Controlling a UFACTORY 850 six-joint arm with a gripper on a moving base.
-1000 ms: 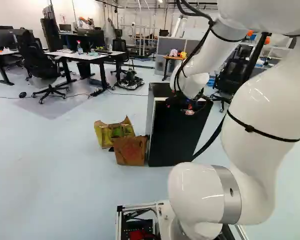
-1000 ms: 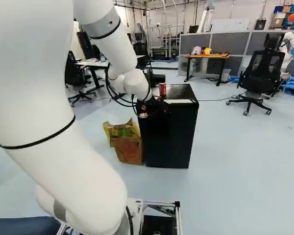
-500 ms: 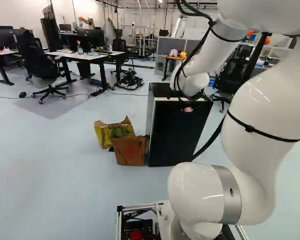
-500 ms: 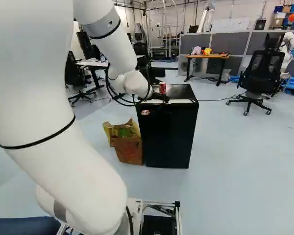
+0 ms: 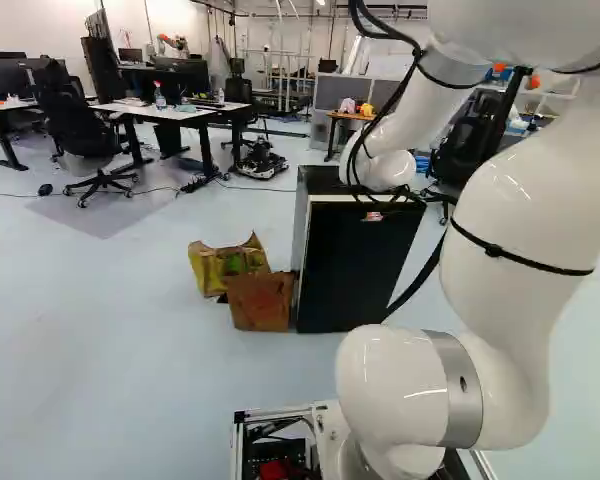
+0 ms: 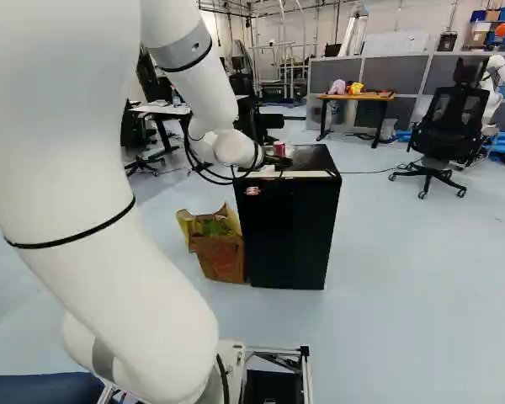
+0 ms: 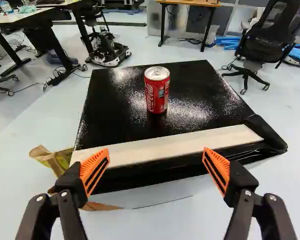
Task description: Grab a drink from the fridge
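One white arm (image 5: pixel 520 220) climbs from the joint at the foot of both base views, bends beyond their upper edge, then sends its forearm (image 5: pixel 430 105) slanting down and forward. Its rounded wrist (image 6: pixel 236 150) sits by the near top edge of the black fridge (image 6: pixel 290 227), with black cables (image 5: pixel 354 165) looping beside it. The tool (image 6: pixel 278 162) reaches forward at that edge. In the wrist view its two fingers are spread wide, orange pads (image 7: pixel 94 170) facing each other with nothing pinched. The red drink can (image 7: pixel 157 90) stands upright on the fridge top, ahead of the gap, beyond the pale strip (image 7: pixel 175 145) along the near edge.
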